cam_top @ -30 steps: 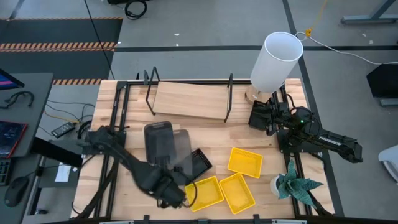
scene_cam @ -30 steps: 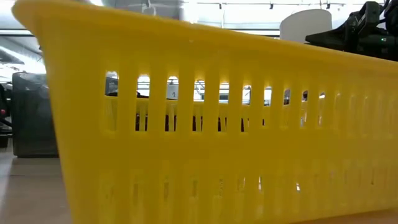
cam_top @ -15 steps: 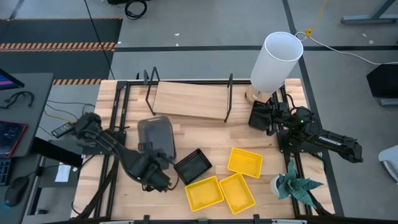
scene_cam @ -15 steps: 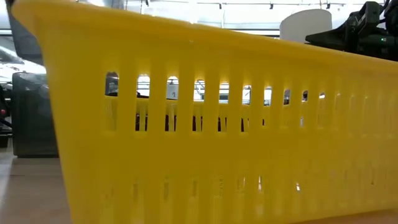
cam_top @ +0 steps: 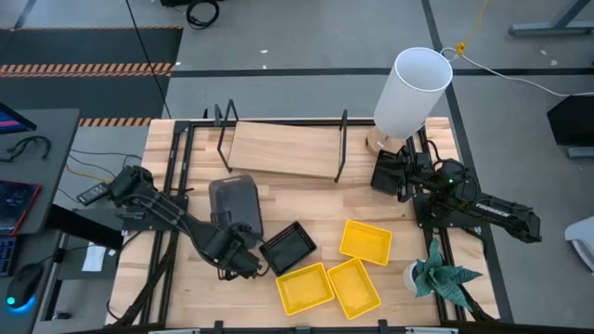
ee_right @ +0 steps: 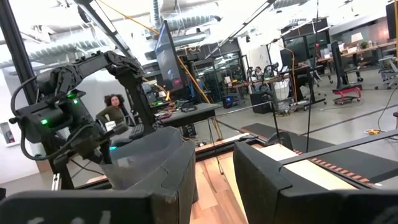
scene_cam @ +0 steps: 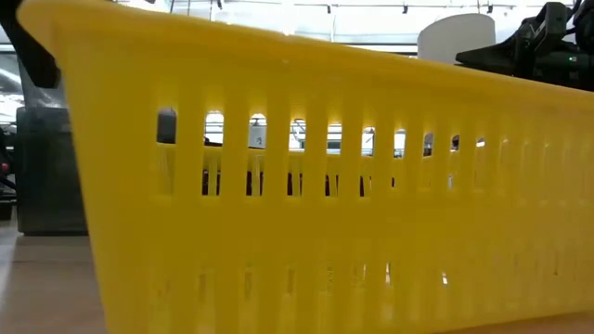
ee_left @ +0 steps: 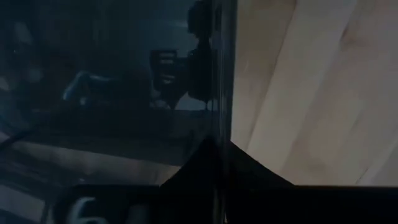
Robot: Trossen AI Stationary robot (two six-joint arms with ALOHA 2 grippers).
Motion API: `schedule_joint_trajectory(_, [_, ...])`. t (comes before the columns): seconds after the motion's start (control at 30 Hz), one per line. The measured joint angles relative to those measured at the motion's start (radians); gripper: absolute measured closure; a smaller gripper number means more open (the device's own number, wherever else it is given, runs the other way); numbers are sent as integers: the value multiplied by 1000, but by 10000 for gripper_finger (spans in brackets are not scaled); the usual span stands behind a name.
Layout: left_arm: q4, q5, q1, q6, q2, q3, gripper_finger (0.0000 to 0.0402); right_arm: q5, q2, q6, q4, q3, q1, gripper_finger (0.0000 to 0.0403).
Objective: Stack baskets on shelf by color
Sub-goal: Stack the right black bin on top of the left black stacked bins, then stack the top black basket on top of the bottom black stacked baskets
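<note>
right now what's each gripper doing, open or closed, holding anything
Left gripper: closed on the grey basket at its near edge.
Right gripper: open, holding nothing, parked by the white lamp.

I see grey floor (cam_top: 306, 37) along the top of the high view, hazard striping (cam_top: 88, 68) upper left, a desk (cam_top: 37, 186) at left, and a white lamp (cam_top: 410, 93) upper right.

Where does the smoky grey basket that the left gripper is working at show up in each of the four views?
High view: grey basket left of centre, just in front of the shelf, left gripper at its near edge.
Low view: only a dark shape at the left edge, behind the yellow basket; cannot tell if it is the basket.
Left wrist view: smoky wall fills the left.
Right wrist view: smoky basket left of centre, beside the left arm.
Shared landmark: the slatted wooden tabletop.
</note>
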State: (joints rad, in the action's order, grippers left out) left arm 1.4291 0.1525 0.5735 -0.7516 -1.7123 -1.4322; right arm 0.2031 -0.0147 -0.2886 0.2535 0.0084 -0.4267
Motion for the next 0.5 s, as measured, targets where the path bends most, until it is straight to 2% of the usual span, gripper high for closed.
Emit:
schedule_joint_trajectory(0.3, [4,8,4,-22,1,0,258,0,0,0,0,0,0,288])
schedule_joint_trajectory(0.5, [2,119,11,-19,32,0,217,0,0,0,0,0,0,288])
